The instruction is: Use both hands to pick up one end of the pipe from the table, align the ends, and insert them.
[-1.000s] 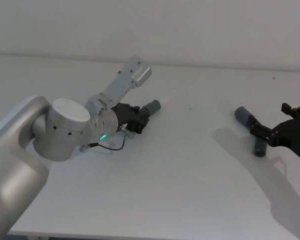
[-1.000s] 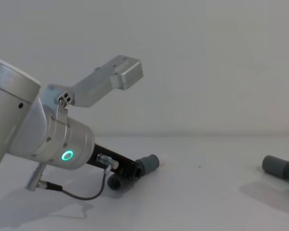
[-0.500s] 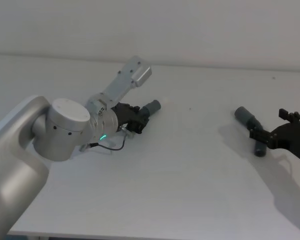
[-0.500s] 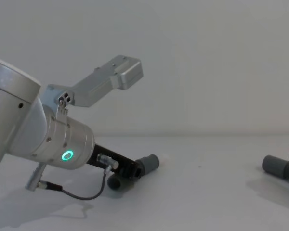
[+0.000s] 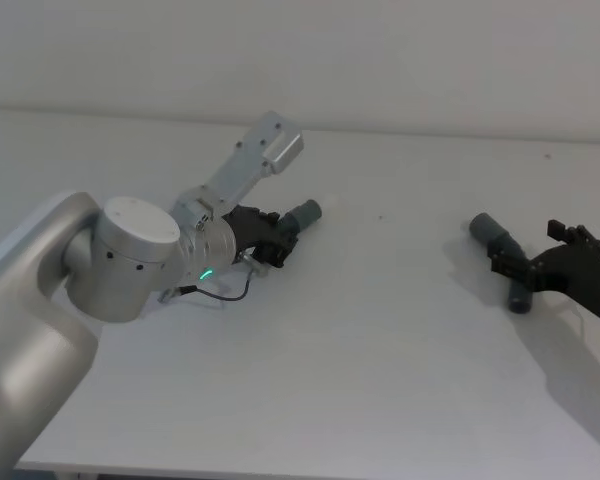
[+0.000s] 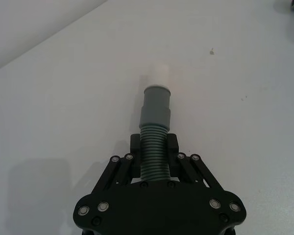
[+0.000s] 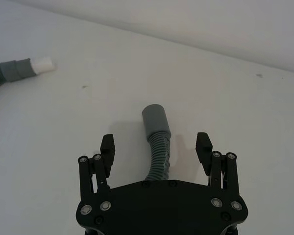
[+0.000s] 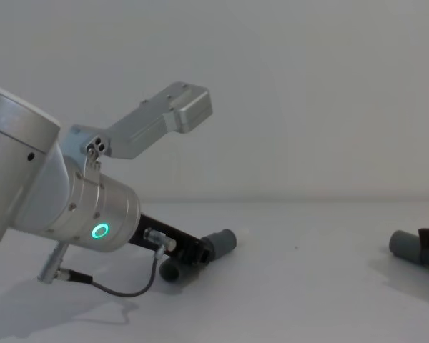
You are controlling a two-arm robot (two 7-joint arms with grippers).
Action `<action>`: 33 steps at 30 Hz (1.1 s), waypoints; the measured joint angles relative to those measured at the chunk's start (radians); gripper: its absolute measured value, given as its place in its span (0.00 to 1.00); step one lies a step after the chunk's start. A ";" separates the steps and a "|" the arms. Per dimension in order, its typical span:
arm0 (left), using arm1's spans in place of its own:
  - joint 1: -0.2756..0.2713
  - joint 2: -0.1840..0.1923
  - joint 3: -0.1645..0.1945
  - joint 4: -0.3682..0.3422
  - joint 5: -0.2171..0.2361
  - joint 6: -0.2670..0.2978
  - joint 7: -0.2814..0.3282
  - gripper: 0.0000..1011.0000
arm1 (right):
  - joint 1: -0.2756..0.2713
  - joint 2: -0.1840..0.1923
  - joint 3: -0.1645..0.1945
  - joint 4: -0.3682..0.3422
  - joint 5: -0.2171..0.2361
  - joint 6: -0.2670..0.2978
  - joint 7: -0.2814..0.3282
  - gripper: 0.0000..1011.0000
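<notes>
"What is in your left gripper [image 6: 154,145]?"

"A bumpy grey pipe [image 6: 155,161]. My black fingers squeeze its ribs tight. Its smooth cuff [image 6: 156,105], with a white tip [image 6: 157,74], pokes out in front, close to the table [image 5: 380,350]."

"And your right gripper [image 7: 156,143]?"

"Spread wide, holding nothing. The 2nd pipe [image 7: 160,159] lies bent on the flat white table between the fingers, not touching them, its round cuff [image 7: 154,119] pointing away. A plain pale wall [image 5: 400,50] stands behind."
</notes>
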 joint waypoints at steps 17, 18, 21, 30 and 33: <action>0.000 0.000 0.000 0.000 0.000 0.000 0.000 0.30 | 0.048 -0.057 0.005 0.054 0.047 0.058 -0.038 0.99; 0.000 0.000 0.000 0.000 0.000 0.000 0.000 0.30 | 0.049 -0.059 0.005 0.055 0.049 0.060 -0.040 0.99; 0.000 0.000 0.000 0.000 0.000 0.000 0.000 0.30 | 0.052 -0.066 0.005 0.059 0.057 0.070 -0.047 0.99; 0.000 0.000 0.000 0.000 0.000 0.000 0.000 0.30 | 0.061 -0.076 0.000 0.065 0.075 0.100 -0.058 0.99; 0.000 0.000 0.000 0.000 0.000 0.000 0.000 0.30 | 0.062 -0.076 -0.003 0.066 0.079 0.107 -0.058 0.99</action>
